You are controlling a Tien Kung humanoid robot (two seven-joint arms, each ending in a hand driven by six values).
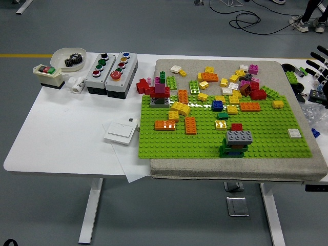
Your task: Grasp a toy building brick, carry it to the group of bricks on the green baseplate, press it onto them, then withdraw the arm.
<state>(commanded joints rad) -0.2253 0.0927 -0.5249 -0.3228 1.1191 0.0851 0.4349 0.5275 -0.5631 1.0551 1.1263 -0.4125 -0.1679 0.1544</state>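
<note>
A green baseplate [266,143] lies on a grey mat [169,169]. Near its front middle stands a small stack [234,143] of green, blue and red bricks topped by a grey brick [239,136]. At its back left corner stands a second stack of red, purple and grey bricks [160,92]. Several loose bricks, yellow, orange, red and white, are scattered along the mat's back [225,82]. Only the black fingers of my right hand [320,64] show at the right edge, spread and holding nothing, well apart from the bricks. My left arm is out of view but for a black tip at the bottom left corner.
On the white table at the left stand two grey button boxes [104,68], a cream switch box [47,75], a white bowl with a black gear [69,56] and a white wall switch [121,132] on a sheet of paper. Small parts lie at the right edge [315,95].
</note>
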